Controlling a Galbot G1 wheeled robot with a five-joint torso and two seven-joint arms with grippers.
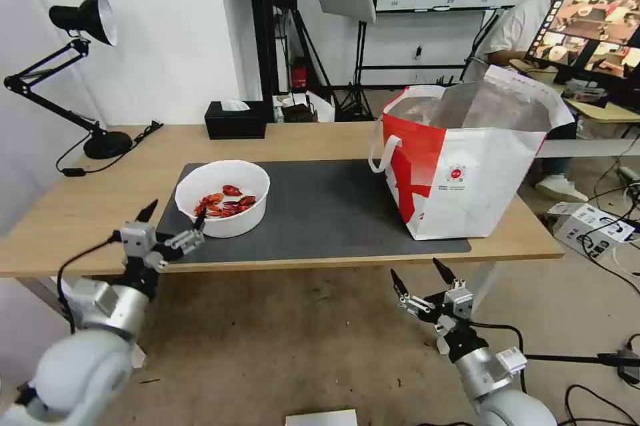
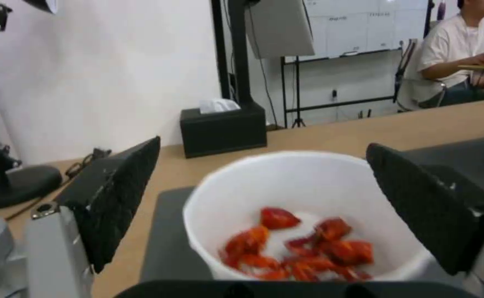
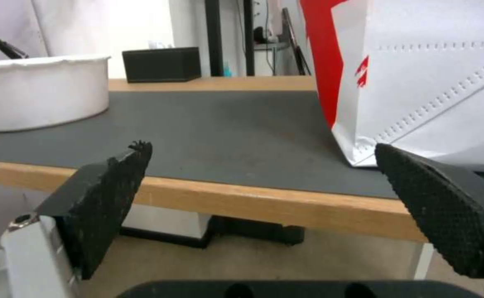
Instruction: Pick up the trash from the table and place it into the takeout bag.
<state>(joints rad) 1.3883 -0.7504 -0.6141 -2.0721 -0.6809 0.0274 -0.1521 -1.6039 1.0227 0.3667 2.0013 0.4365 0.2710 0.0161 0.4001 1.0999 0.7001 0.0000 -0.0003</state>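
Long and pale, the light-wood table runs across the middle of the head view under a dark grey rectangular mat, with a white wall behind. On the mat's left end, left of centre in the frame, stands the white round plastic bowl with red crayfish shells heaped in its bottom; it looks thin-walled and light, likely to flex if squeezed across its width and probably greasy inside, and the loose shells would spill if it tipped. The sounder hold, I judge, is a pinch over the near rim with one finger inside and one outside, keeping it level. Just before it, at the table's front edge in the lower left of the frame, the left gripper is spread wide and empty, one fingertip up at the bowl's near rim; in the left wrist view its black textured pads flank the bowl without touching it. Right of centre stands the large white-and-red takeout bag, upright with its foil-lined mouth open, soft-sided and apt to shift if knocked. Below the table edge, lower right, the right gripper hangs open and empty. A black tissue box sits at the table's back edge, a black desk lamp at upper left.
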